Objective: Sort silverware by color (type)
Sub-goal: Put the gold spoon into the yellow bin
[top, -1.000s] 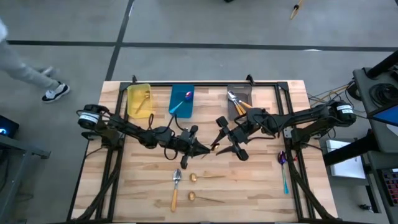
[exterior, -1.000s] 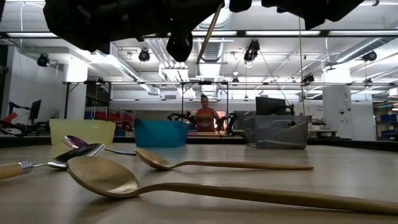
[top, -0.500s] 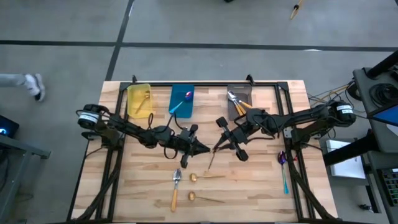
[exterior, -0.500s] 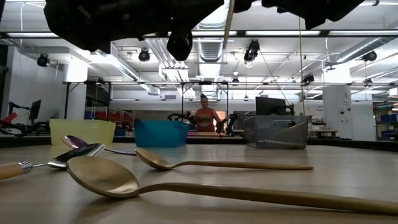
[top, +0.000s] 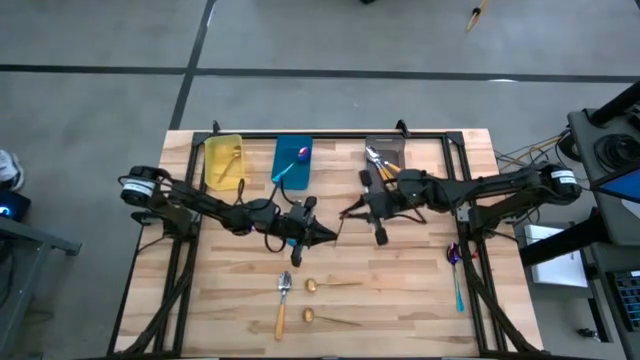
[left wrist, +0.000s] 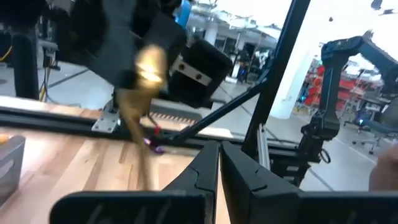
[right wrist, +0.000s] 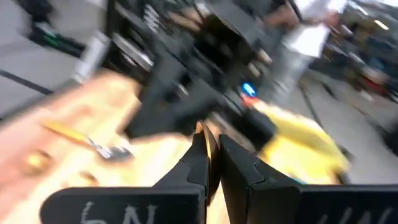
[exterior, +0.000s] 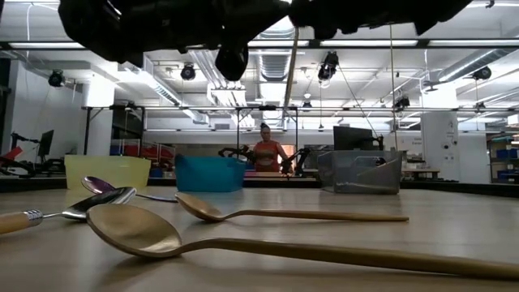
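My right gripper (top: 346, 213), above the table's middle, is shut on a thin gold spoon (exterior: 290, 57), which hangs nearly upright. My left gripper (top: 329, 237) is shut and empty just to the near left of it; in its wrist view the spoon's bowl (left wrist: 149, 65) shows to one side of its fingers (left wrist: 219, 155). On the near part of the table lie an orange-handled silver spoon (top: 283, 300) and two gold spoons (top: 325, 284) (top: 325, 318). A purple spoon with a teal handle (top: 455, 270) lies by the right edge. My right gripper pinches the gold spoon between its two fingers near its upper end, where a gold tip (right wrist: 200, 129) shows above the fingers. The fingers are level and come from the table's right. The handle (left wrist: 142, 155) hangs below them, clear of the table.
Along the far edge stand a yellow bin (top: 223, 160) with a gold spoon, a blue bin (top: 293, 160) with a purple spoon and a grey bin (top: 385, 160) with orange-handled spoons. A person (exterior: 266, 154) stands far behind the table.
My right gripper has shut on the gold spoon, turned, and drawn slightly toward the far edge. The spoon has swung from a slant to hanging nearly upright. My left gripper has kept still.
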`<action>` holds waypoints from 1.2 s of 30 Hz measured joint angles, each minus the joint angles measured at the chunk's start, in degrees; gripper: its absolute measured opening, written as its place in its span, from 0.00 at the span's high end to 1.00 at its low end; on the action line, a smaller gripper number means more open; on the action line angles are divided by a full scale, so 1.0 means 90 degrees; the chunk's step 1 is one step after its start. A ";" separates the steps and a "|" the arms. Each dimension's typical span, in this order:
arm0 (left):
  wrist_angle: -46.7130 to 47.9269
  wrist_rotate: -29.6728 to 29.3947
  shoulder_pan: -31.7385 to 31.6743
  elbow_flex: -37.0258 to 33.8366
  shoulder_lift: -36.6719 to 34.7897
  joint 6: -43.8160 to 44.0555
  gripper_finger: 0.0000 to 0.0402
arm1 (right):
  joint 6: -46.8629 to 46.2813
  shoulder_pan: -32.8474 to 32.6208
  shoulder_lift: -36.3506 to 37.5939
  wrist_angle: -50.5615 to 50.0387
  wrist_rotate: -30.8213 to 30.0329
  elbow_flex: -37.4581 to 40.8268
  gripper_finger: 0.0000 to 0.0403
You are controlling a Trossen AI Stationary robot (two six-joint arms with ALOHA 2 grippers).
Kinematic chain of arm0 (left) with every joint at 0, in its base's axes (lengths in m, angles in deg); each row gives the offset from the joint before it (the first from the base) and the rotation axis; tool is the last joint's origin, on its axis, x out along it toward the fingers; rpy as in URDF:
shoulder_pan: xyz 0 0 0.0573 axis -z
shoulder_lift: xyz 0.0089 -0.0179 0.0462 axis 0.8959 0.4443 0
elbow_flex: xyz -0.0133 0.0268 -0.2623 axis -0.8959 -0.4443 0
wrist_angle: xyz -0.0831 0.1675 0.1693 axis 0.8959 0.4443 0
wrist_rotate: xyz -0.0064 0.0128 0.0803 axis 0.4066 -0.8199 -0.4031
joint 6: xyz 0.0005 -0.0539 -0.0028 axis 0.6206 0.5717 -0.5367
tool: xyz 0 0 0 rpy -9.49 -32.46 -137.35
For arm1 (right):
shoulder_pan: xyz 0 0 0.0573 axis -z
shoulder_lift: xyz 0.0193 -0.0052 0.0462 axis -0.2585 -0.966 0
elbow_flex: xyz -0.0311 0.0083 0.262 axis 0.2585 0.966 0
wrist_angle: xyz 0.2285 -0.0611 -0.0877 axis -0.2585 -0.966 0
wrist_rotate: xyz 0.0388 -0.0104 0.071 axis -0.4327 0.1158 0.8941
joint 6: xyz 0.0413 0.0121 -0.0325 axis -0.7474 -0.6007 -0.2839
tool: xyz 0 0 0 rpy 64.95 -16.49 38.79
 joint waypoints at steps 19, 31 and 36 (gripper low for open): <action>0.3279 -0.4386 -0.0047 0.0964 -0.0489 -0.0992 0.87 | -0.0228 0.0001 0.0092 0.0076 -0.3917 0.0002 0.97; 0.3175 -0.5549 -0.0062 0.1079 -0.0035 -0.1234 0.65 | -0.0447 0.0002 -0.0464 0.1131 -0.4197 0.0005 0.97; 0.2865 -0.5661 -0.0059 0.1079 0.0215 -0.1231 0.66 | -0.0543 0.0005 -0.0539 0.1235 -0.4479 0.0005 0.97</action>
